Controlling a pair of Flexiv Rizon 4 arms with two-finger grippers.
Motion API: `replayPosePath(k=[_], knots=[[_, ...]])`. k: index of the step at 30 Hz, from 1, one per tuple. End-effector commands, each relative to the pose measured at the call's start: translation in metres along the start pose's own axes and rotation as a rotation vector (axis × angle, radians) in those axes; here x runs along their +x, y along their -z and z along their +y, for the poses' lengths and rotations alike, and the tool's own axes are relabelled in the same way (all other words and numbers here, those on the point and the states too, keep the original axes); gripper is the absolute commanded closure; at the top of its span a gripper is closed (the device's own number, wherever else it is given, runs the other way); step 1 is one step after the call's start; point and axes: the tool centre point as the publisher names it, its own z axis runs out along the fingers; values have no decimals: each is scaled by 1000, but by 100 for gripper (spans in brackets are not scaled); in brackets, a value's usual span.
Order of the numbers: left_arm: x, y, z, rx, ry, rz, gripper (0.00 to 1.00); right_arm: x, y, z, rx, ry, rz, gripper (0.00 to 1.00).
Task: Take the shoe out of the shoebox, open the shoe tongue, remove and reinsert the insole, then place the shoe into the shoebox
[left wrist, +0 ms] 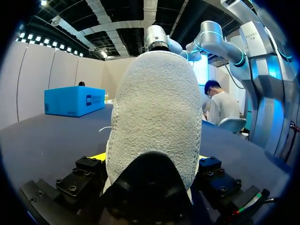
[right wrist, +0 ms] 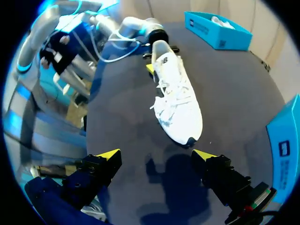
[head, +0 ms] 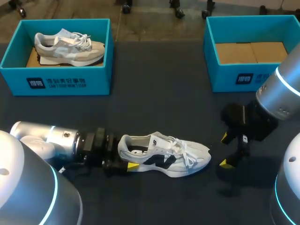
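Note:
A white shoe (head: 169, 154) with black side marks lies upright on the dark table, toe to the right. My left gripper (head: 127, 154) is shut on its heel, one yellow tip showing on the near side. In the left wrist view the grey heel (left wrist: 154, 108) fills the space between the fingers of the left gripper (left wrist: 150, 158). My right gripper (head: 226, 151) hangs open just right of the toe, nothing between its fingers. The right wrist view has the shoe (right wrist: 178, 101) lying ahead of the open right gripper (right wrist: 155, 154), laces up.
A blue shoebox (head: 14, 54) at the back left holds a grey-beige shoe (head: 68, 47). Another blue shoebox (head: 211, 56) at the back right shows only its cardboard floor. The left arm's body lies along the table's front left.

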Motion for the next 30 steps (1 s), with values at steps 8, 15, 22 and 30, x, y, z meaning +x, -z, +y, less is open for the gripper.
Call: replayPosePath(k=[8,15,22,30], knots=[[-1,-2,1,0,-1,-3,100,13,4,33,57,-352,-83,0],[-1,-2,1,0,-1,-3,100,15,5,34,61,-353,-82,0],[-1,-2,1,0,-1,-3,100,15,5,34,61,-353,-82,0],[-1,-2,1,0,-1,-3,100,21,3,49,74,-565,-136,0]])
